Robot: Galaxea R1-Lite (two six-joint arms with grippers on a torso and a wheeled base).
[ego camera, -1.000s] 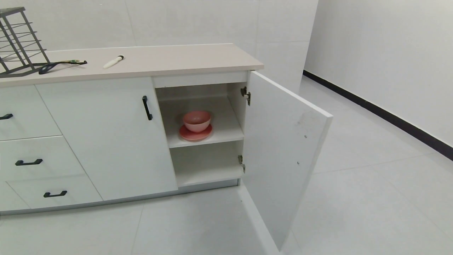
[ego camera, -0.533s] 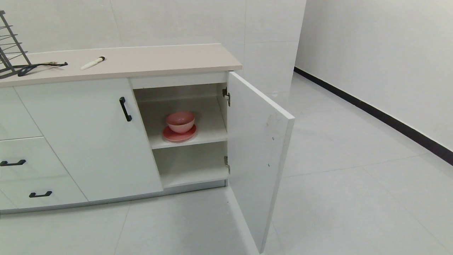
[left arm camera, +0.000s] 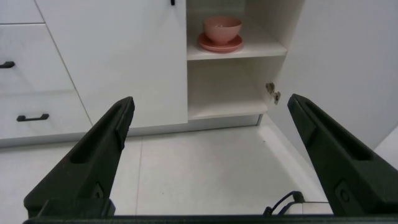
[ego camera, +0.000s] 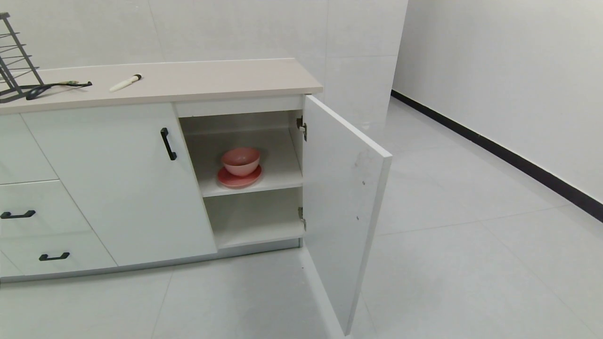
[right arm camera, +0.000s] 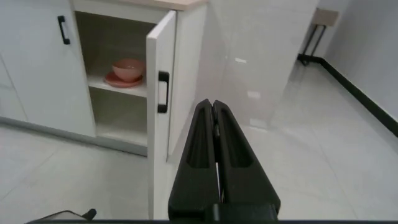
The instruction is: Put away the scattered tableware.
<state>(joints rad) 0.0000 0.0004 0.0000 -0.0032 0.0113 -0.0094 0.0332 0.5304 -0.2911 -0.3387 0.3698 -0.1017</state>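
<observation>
The head camera and both grippers shifted; no item moved. Stowed: round pink bowl (ego camera: 240, 160) rests on flat pink plate (ego camera: 225, 177), on open white cabinet's upper shelf (ego camera: 279, 173). Empty: left gripper (left arm camera: 211, 102) spread, right gripper (right arm camera: 213, 106) closed. The bowl-and-plate stowing step is likely complete.

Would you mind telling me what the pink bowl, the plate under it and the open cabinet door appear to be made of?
The pink bowl looks like plastic or melamine: even matte colour with a soft sheen, though glazed ceramic is possible. The plate beneath it, a deeper coral, looks alike. The open cabinet door seems laminated board: flat, smooth white face with a square edge.
</observation>
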